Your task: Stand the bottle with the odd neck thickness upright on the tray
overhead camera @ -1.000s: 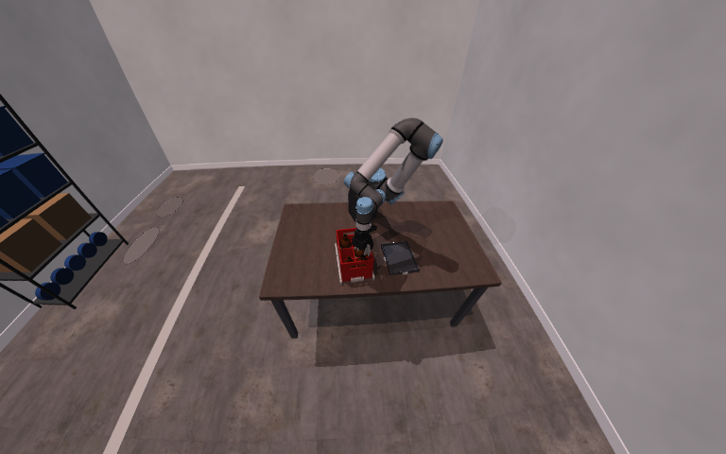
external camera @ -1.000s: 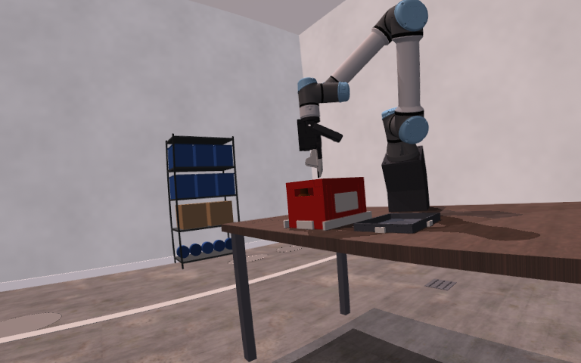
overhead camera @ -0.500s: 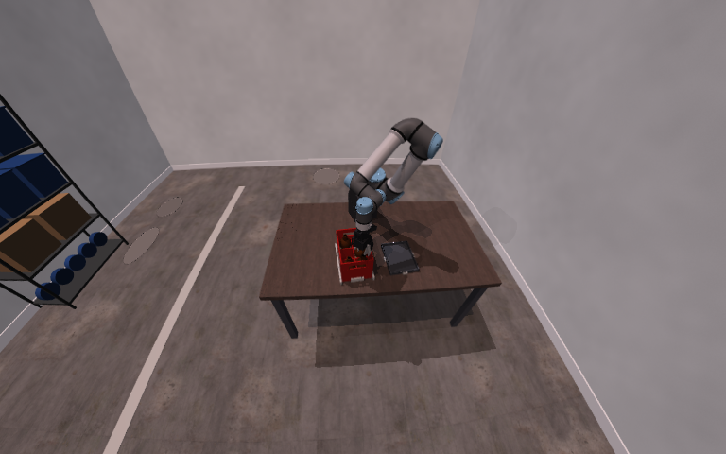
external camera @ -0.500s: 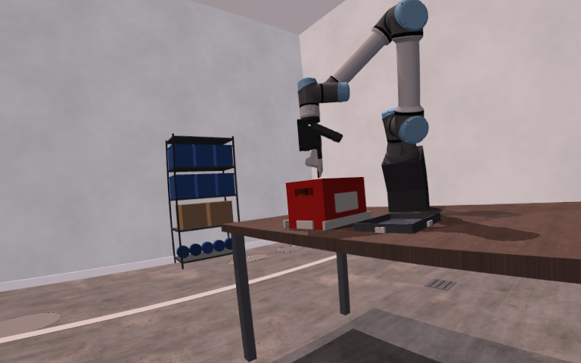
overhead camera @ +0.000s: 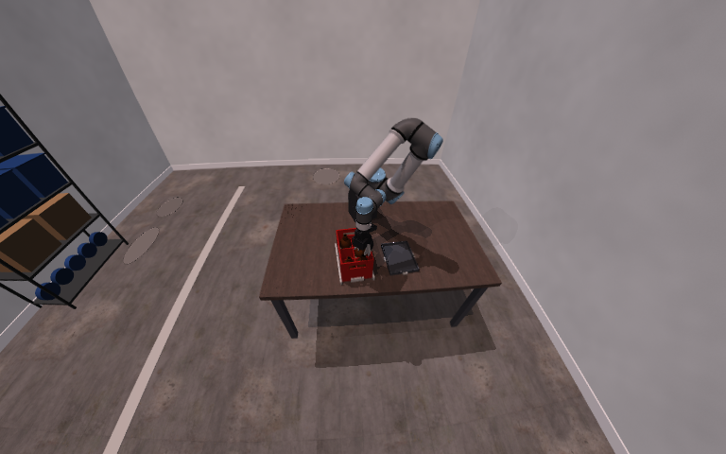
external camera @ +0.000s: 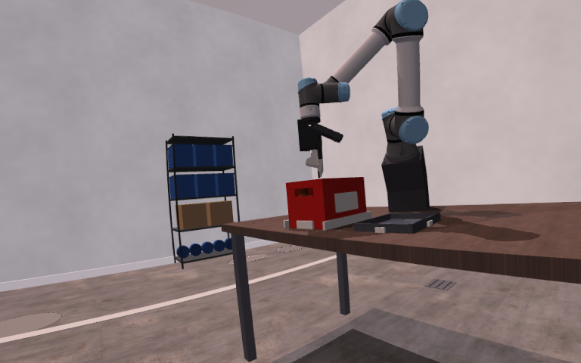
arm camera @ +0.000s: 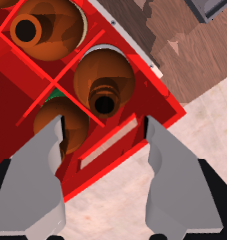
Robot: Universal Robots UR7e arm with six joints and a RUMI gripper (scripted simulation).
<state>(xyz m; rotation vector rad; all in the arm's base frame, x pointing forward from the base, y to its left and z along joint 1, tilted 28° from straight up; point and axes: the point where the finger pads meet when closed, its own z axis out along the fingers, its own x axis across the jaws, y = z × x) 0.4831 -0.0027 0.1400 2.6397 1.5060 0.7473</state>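
Note:
The red crate (overhead camera: 356, 272) (external camera: 305, 209) (arm camera: 169, 107) stands on the table and holds upright brown bottles. My gripper (external camera: 318, 175) (arm camera: 104, 117) is open and empty, its fingertips just above the crate's rim. In the wrist view a corner bottle (arm camera: 104, 72) has its mouth in line between the fingertips, without visible contact. A second bottle (arm camera: 68, 131) is partly hidden behind the left finger. A third bottle (arm camera: 60, 37) stands in the compartment farther up. I cannot tell the odd neck. The dark tray (overhead camera: 400, 259) (external camera: 389, 227) (arm camera: 207, 12) lies beside the crate, with no bottle on it.
The crate's red dividers (arm camera: 54, 81) separate the compartments. The crate's near end wall has a handle slot (external camera: 302, 192). The arm's base (external camera: 405, 184) stands behind the tray. A shelf rack (overhead camera: 39, 208) (external camera: 201, 198) stands away from the table (overhead camera: 298, 253) (external camera: 486, 249).

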